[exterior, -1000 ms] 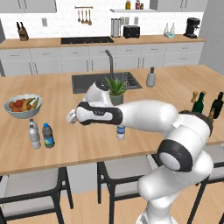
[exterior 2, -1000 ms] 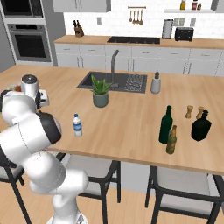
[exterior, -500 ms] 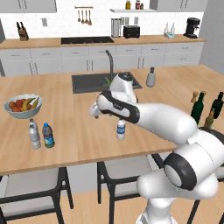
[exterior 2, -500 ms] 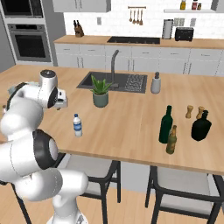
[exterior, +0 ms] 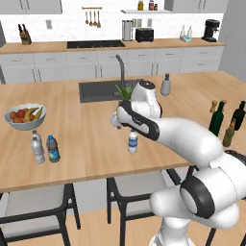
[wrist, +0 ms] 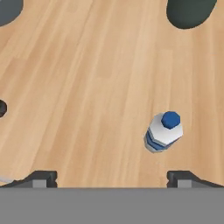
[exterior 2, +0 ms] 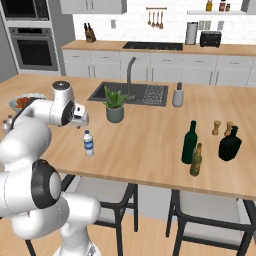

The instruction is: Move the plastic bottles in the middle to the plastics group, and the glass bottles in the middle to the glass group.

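My gripper [wrist: 112, 177] hangs jaws spread wide and empty above the counter [wrist: 87, 87], and the plastic bottle [wrist: 163, 131] stands off to one side — drop straight down and I'd clip its cap and topple it.

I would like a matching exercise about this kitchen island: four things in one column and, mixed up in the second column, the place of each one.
Things:
1. fruit bowl
2. potted plant
3. tall green bottle
4. water bottle with blue label

Places:
A. beside the sink, at its front edge
B. alone on the counter, below the open gripper
C. near the far left end of the island
D. next to a smaller olive-brown bottle

Pairs: 1-C, 2-A, 3-D, 4-B
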